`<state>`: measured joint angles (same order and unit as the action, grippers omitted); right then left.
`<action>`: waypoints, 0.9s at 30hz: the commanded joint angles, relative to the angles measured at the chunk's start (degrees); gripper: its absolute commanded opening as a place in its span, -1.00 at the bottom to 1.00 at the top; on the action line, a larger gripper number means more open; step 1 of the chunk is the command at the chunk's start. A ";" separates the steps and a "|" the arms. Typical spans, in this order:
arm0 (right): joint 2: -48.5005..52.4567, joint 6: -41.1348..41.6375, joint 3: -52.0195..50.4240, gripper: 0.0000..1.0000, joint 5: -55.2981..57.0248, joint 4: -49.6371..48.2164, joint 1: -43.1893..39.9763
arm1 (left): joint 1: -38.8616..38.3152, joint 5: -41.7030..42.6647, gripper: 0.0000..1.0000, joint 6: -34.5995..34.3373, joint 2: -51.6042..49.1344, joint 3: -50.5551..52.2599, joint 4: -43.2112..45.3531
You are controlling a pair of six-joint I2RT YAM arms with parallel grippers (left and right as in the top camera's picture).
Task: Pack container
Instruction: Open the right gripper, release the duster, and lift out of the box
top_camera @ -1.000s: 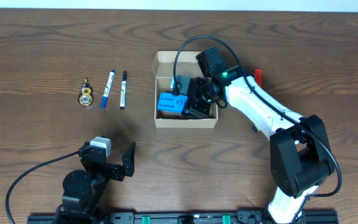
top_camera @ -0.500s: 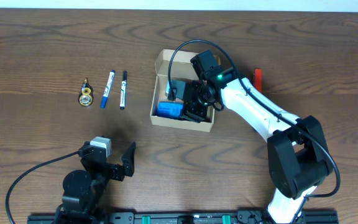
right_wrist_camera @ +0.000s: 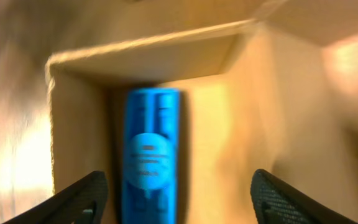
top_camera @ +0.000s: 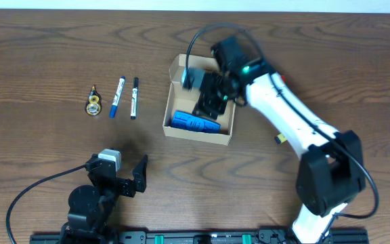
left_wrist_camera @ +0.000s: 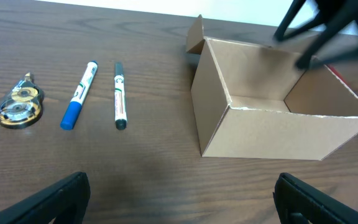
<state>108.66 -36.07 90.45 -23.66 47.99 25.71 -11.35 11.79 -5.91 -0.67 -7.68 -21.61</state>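
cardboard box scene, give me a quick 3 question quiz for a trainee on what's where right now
1. True or false: the blue item lies inside the cardboard box.
2. How many markers lie outside the box? A) one B) two C) three
3. Fill in the blank: the right jaws above the box are ____, holding nothing.

Key: 1 true; 2 B; 3 open.
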 commanded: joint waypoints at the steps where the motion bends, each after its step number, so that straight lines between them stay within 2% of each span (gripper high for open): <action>1: -4.42 18.80 4.52 0.57 6.93 1.22 -2.80 | -0.28 0.15 0.90 0.81 0.42 1.22 -0.02; 3: -5.90 32.04 5.22 0.57 14.36 3.17 -4.13 | -0.28 0.15 0.90 0.79 0.42 1.22 -0.02; 6: -7.04 45.57 5.20 0.57 23.45 8.02 -5.22 | -0.28 0.15 0.90 0.79 0.42 1.22 0.00; 8: -7.02 52.89 5.05 0.57 26.53 11.41 -5.44 | -0.28 0.15 0.90 0.79 0.42 1.22 -0.02; 11: -6.86 59.04 2.62 0.54 26.73 12.70 -5.14 | -0.28 0.15 0.91 0.79 0.42 1.22 0.00; 17: -6.64 66.27 -5.55 0.41 28.76 8.22 -3.91 | -0.28 0.15 0.90 0.79 0.42 1.22 0.00; 21: -6.67 66.88 -9.81 0.21 28.59 3.58 -3.06 | -0.28 0.15 0.90 0.79 0.42 1.22 -0.02; 27: -6.49 66.69 -16.09 0.12 28.09 -5.03 -2.19 | -0.28 0.15 0.91 0.79 0.42 1.22 0.00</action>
<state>101.62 28.91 76.79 3.73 43.88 22.57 -11.35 11.79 -5.91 -0.64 -7.68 -21.63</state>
